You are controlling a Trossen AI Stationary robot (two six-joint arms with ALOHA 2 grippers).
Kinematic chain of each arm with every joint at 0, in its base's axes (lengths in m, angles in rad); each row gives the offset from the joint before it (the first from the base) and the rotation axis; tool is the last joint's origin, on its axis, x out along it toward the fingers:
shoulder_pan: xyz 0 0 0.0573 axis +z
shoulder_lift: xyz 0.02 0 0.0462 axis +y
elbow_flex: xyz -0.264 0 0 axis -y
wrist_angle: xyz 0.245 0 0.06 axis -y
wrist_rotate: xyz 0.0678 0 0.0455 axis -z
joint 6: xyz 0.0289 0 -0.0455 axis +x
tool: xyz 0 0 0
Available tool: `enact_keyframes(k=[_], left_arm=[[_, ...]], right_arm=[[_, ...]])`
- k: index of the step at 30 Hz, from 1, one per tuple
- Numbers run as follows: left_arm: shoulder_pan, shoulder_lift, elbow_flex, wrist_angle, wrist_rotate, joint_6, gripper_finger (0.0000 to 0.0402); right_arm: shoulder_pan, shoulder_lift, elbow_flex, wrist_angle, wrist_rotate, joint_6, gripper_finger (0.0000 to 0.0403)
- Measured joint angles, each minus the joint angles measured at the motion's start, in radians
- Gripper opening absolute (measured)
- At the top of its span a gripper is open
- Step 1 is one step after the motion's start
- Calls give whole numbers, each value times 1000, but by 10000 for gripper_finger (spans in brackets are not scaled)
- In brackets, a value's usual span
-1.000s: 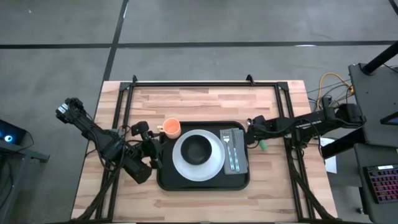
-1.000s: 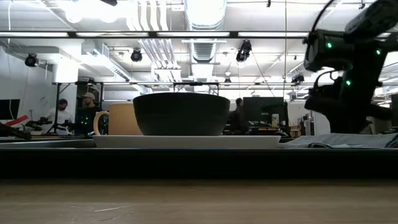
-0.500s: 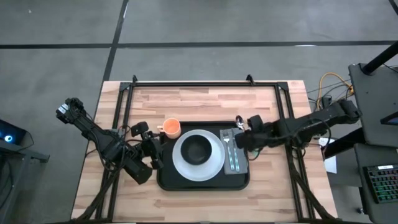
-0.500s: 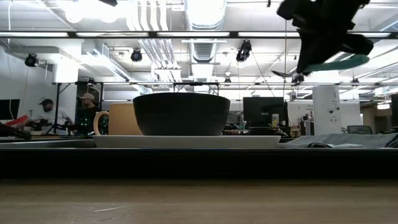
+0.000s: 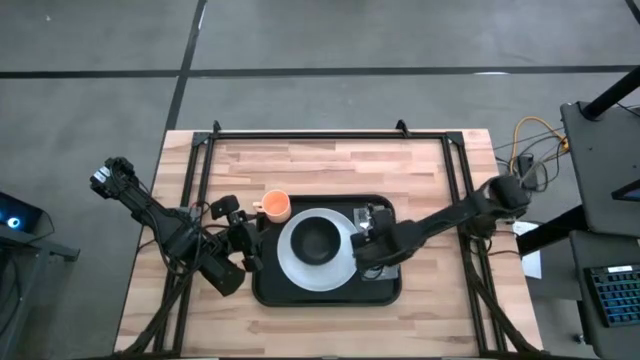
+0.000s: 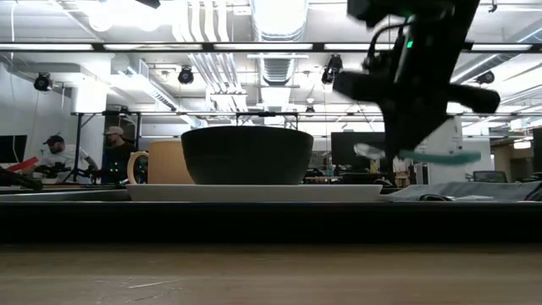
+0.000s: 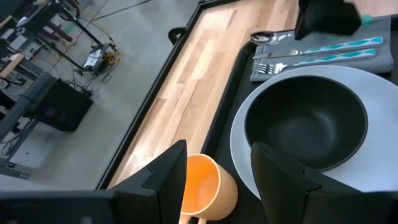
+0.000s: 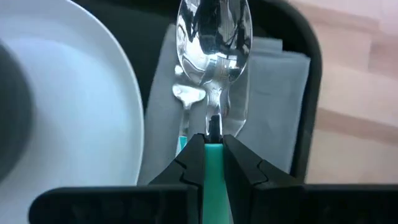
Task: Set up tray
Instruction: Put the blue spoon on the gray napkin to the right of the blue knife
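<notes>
1. My right gripper [image 8: 213,152] hangs over the right part of the tray [image 5: 265,290], above the grey napkin [image 8: 273,87] that lies beside the white plate [image 5: 292,268].
2. My right fingers [image 8: 186,163] are pressed tight on the teal handle of a spoon [image 8: 214,37], nearly closed with only the handle between them. The shiny bowl of the spoon points forward past the fingertips.
3. In the low view the spoon [image 6: 415,155] is in the air, level, clear of the tray's contents, with my right gripper [image 6: 406,127] above it.
4. The tray sits in the middle of the wooden table [image 5: 330,165], its long side running left to right. It is black with a raised rim.
5. The plate lies on the middle of the tray, and a black bowl [image 5: 318,239] stands on the plate.
6. An orange cup [image 5: 276,206] stands at the far left corner of the tray, close to the plate; I cannot tell whether it touches.
7. On the napkin lie a fork [image 7: 277,66] and another piece of cutlery [image 7: 273,38], both with teal patterned handles, side by side.
8. My left gripper [image 7: 214,180] waits at the tray's left edge, near the cup, its fingers spread apart and holding nothing.
</notes>
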Motion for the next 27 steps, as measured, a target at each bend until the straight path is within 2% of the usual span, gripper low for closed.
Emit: enact_keyframes(k=[5,16,27], left_arm=[[0,0,0,-17,1,7,159],[0,0,-12,-35,8,8,159],[0,0,-16,-35,8,8,159]], right_arm=[[0,73,-6,-1,-43,101,25],[0,65,-88,49,-156,170,25],[-2,59,-160,87,-151,230,25]])
